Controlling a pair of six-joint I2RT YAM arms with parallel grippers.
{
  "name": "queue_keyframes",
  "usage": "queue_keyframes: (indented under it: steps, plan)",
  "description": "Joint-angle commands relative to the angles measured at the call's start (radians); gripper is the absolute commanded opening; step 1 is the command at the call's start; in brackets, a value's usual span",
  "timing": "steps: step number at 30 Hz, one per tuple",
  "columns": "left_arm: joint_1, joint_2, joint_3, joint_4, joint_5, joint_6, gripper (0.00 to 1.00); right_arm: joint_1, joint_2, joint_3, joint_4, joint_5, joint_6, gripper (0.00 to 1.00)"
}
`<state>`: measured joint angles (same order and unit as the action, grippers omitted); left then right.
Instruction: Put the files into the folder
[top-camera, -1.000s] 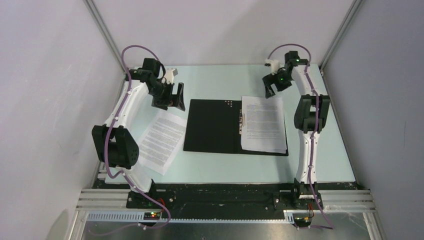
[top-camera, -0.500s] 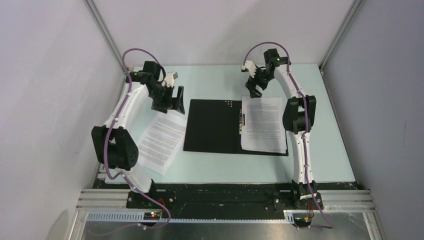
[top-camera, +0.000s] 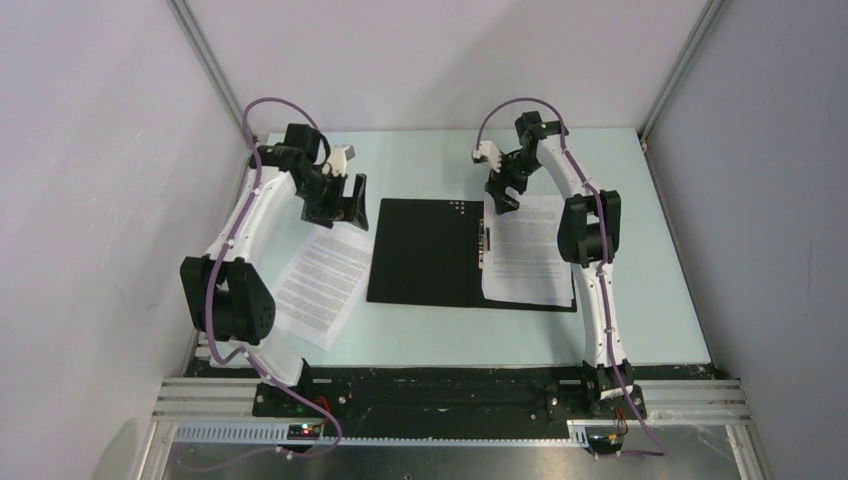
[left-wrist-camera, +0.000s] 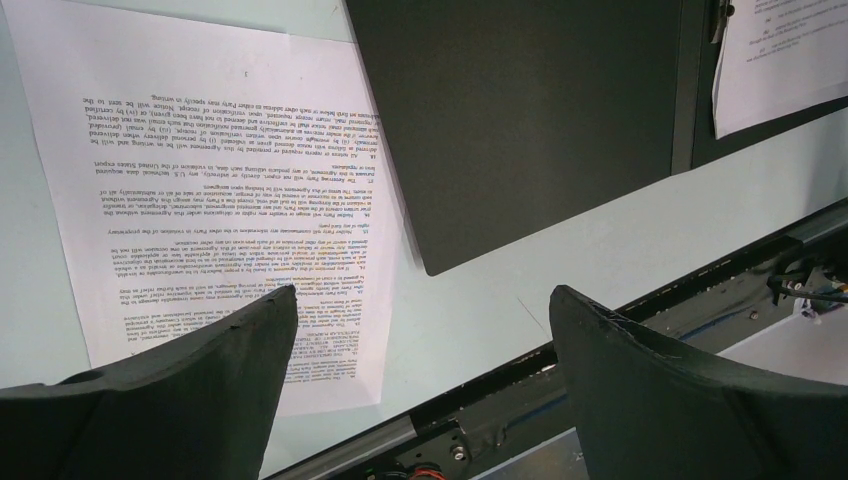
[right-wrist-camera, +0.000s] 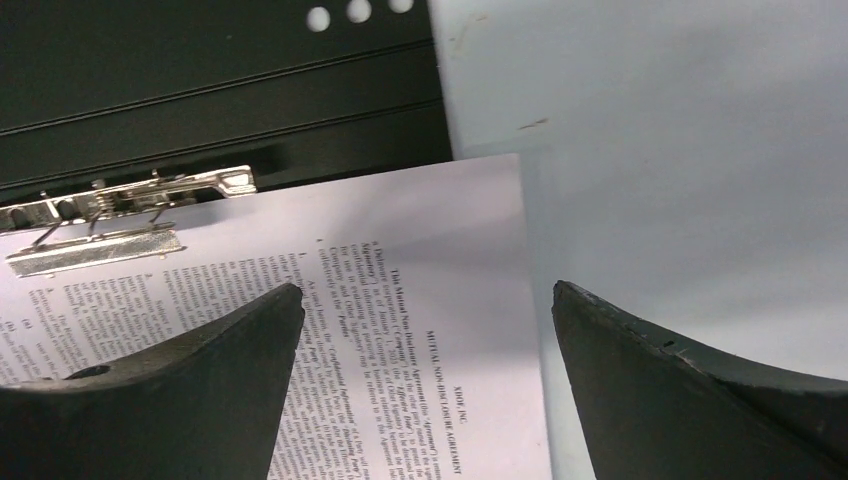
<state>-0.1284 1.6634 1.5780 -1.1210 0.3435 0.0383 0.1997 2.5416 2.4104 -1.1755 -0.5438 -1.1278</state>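
Note:
The folder (top-camera: 425, 252) lies spread open on the table, black inside up, with a metal clip (top-camera: 486, 243) on its spine; its outside is hidden. One printed sheet (top-camera: 528, 250) lies on the folder's right half. Another sheet (top-camera: 322, 280) lies on the table left of the folder. My left gripper (top-camera: 347, 200) is open and empty above the table by the folder's far left corner. My right gripper (top-camera: 498, 190) is open and empty over the far edge of the right sheet (right-wrist-camera: 420, 300), near the clip (right-wrist-camera: 120, 215). The left wrist view shows the loose sheet (left-wrist-camera: 200, 180) and folder (left-wrist-camera: 520, 120).
Grey walls and metal posts close in the pale table (top-camera: 430, 155) on three sides. A black rail (top-camera: 450, 390) with the arm bases runs along the near edge.
My right gripper has swung left from the table's far right to above the far edge of the sheet in the folder. The left arm has barely moved.

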Motion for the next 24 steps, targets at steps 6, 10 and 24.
queue_keyframes:
  steps: [6,10,24]
  plan:
    - [-0.007,-0.041,-0.002,0.006,0.006,0.026,1.0,0.015,0.01,0.031,-0.121,-0.02,-0.062,0.99]
    - [-0.007,-0.039,-0.004,0.009,0.012,0.024,1.0,0.018,-0.011,-0.001,-0.122,-0.016,-0.071,0.99]
    - [-0.006,-0.022,-0.005,0.025,0.04,0.008,1.0,0.049,-0.075,-0.119,-0.199,-0.023,-0.123,0.93]
